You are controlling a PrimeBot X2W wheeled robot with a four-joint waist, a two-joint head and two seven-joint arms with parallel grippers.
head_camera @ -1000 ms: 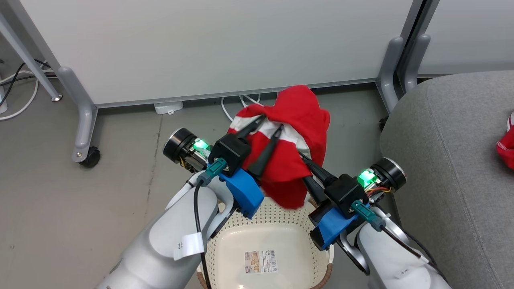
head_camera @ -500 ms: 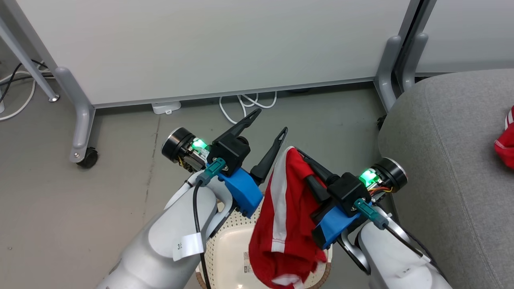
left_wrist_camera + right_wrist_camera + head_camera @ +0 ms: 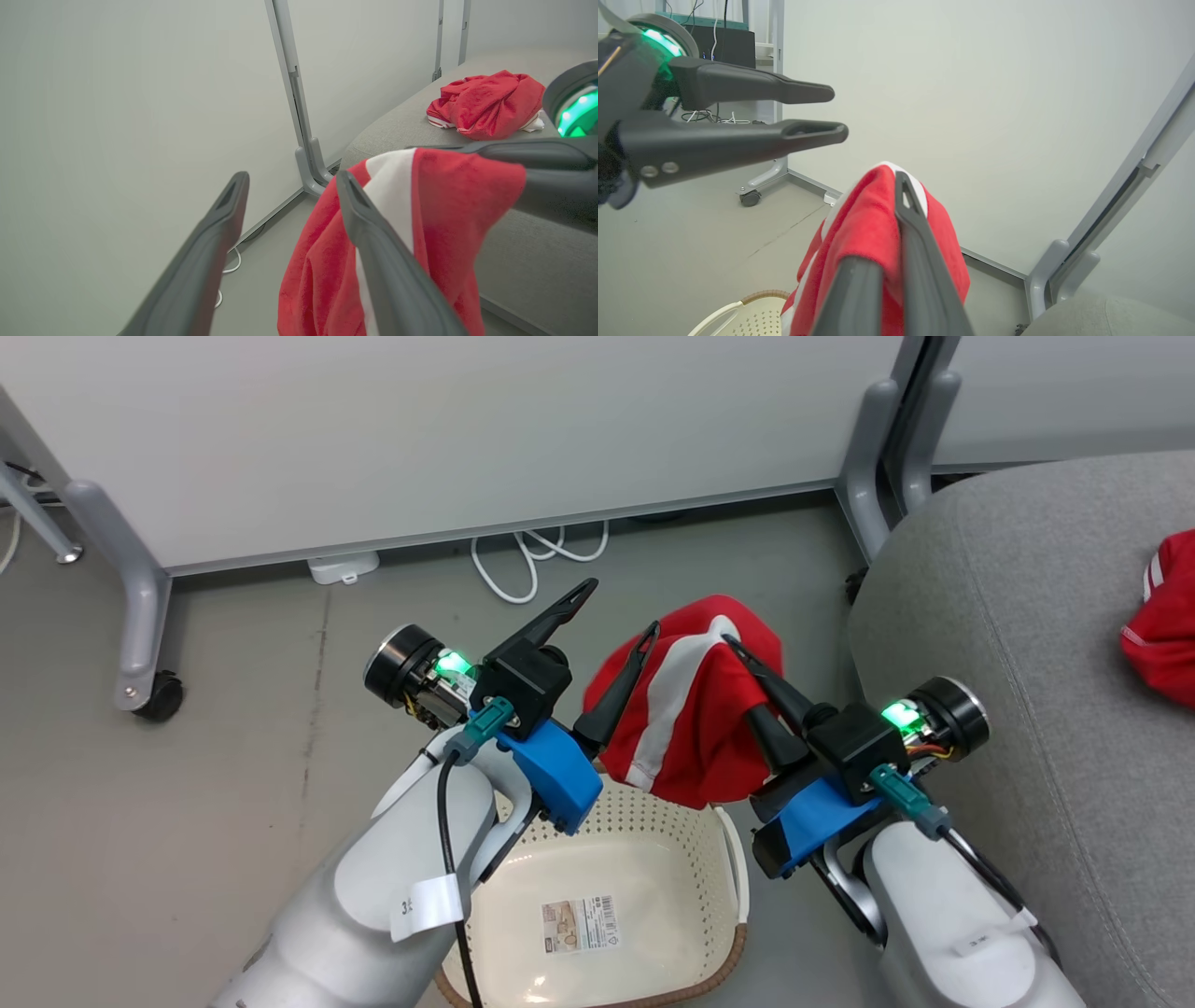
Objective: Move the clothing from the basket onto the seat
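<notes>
One piece of red clothing (image 3: 695, 709) with a white stripe hangs above the far rim of the cream basket (image 3: 653, 812). My right gripper (image 3: 733, 644) is shut on its top fold, as the right wrist view shows (image 3: 896, 182). Just left of the cloth, my left gripper (image 3: 619, 609) stands open with nothing between its fingers (image 3: 293, 182). Its inner finger (image 3: 373, 233) lies against the fabric (image 3: 448, 186). A second red piece (image 3: 1162, 635) lies bunched on the grey seat (image 3: 1027, 616) at the right. The basket's inside shows only a label.
A white partition panel (image 3: 467, 429) on grey wheeled feet (image 3: 140, 644) stands behind the basket. A white cable (image 3: 523, 555) and a small white box (image 3: 344, 567) lie on the grey floor at its foot. Another partition post (image 3: 873, 457) stands beside the seat's corner.
My left gripper has opened a little wider. The red piece dropped and now hangs from my right gripper alone, which has moved toward the seat. The head view has turned toward the seat.
</notes>
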